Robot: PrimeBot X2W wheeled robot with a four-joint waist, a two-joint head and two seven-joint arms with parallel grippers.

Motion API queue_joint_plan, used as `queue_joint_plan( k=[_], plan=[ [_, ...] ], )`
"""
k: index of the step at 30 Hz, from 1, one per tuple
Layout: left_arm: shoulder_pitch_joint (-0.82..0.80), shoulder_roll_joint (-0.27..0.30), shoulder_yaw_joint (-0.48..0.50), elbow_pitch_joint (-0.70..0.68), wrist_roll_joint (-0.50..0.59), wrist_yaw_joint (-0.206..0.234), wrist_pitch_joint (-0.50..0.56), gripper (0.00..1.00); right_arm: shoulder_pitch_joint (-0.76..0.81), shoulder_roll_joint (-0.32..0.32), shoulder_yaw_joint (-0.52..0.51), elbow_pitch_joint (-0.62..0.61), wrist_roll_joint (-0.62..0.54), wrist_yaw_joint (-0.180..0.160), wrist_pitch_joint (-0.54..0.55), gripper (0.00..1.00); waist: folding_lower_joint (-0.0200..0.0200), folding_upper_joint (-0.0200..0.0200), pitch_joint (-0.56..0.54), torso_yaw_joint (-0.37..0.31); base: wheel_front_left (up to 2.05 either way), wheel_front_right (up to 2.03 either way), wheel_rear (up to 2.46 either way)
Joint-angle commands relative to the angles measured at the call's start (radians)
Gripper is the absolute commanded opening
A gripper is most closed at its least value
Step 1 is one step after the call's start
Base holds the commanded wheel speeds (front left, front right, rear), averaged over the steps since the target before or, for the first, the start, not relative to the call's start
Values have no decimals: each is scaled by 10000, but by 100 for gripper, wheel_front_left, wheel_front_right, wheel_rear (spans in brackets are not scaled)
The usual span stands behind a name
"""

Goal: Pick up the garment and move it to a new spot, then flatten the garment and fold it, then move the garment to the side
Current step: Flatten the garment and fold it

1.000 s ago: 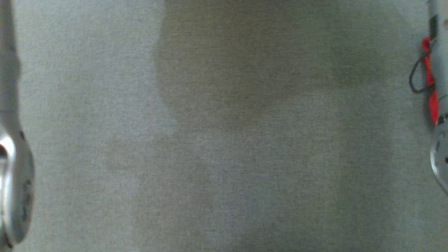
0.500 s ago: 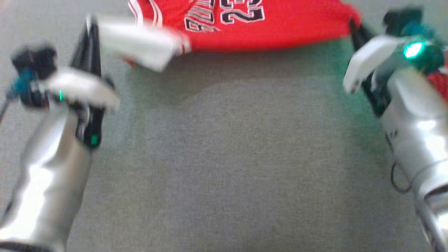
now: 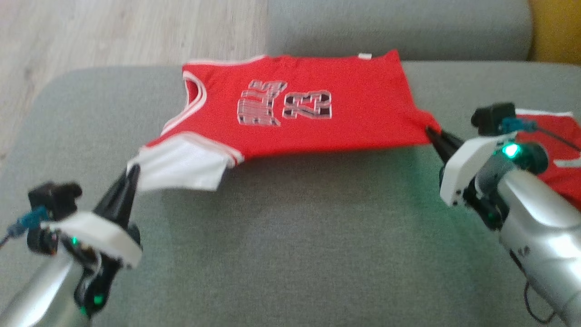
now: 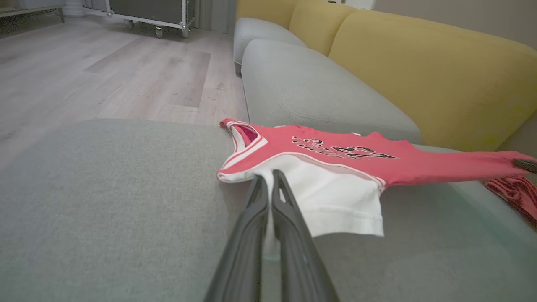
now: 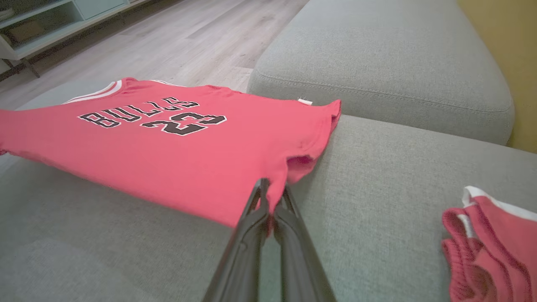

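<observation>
The garment (image 3: 290, 109) is a red basketball jersey with white sleeves and the number 23, stretched flat just above the grey sofa seat (image 3: 290, 236). My left gripper (image 3: 132, 170) is shut on its white sleeve (image 4: 327, 197) at the near left corner. My right gripper (image 3: 431, 131) is shut on the red hem corner at the near right. In the right wrist view the jersey (image 5: 168, 138) spreads away from the pinched corner, and my right gripper (image 5: 272, 188) holds red cloth. In the left wrist view my left gripper (image 4: 268, 176) grips the white cloth.
A second red and white garment (image 3: 558, 154) lies folded on the seat at the right, behind my right arm. A further grey cushion (image 3: 399, 27) and a yellow backrest (image 4: 419, 75) lie beyond. Wooden floor (image 3: 113, 32) is at the far left.
The head camera has tilted up, from bare grey seat cloth to the whole jersey and both arms. Both grippers stay shut on the jersey's corners.
</observation>
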Motion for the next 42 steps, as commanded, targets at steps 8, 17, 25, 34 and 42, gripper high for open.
queue_joint_plan(
  k=[8,17,25,34,42],
  plan=[
    [1965,1799,347,-3384,-559,804,1050,0,1172,-1144,1380,-1417,1670,-7,148,0,4,-1,-1420,-255,0,0,0],
    [3701,2876,631,-5714,-1094,1666,1577,0,2061,-2129,2263,-2865,2295,-7,555,0,4,-1,-1587,-379,0,0,0],
    [3687,2947,784,-6013,-1110,2060,1656,0,2041,-2256,2030,-3041,2448,-7,598,0,4,-1,-1346,-428,0,0,0],
    [2392,2567,597,-4968,-1047,2008,2291,0,1498,-1922,1700,-2676,2316,-7,965,0,4,-1,-872,-456,0,0,0],
    [420,2262,341,-3666,-713,1702,3119,0,681,-1537,1363,-2039,2325,-7,1650,0,4,-1,-105,-445,0,0,0]
  ],
)
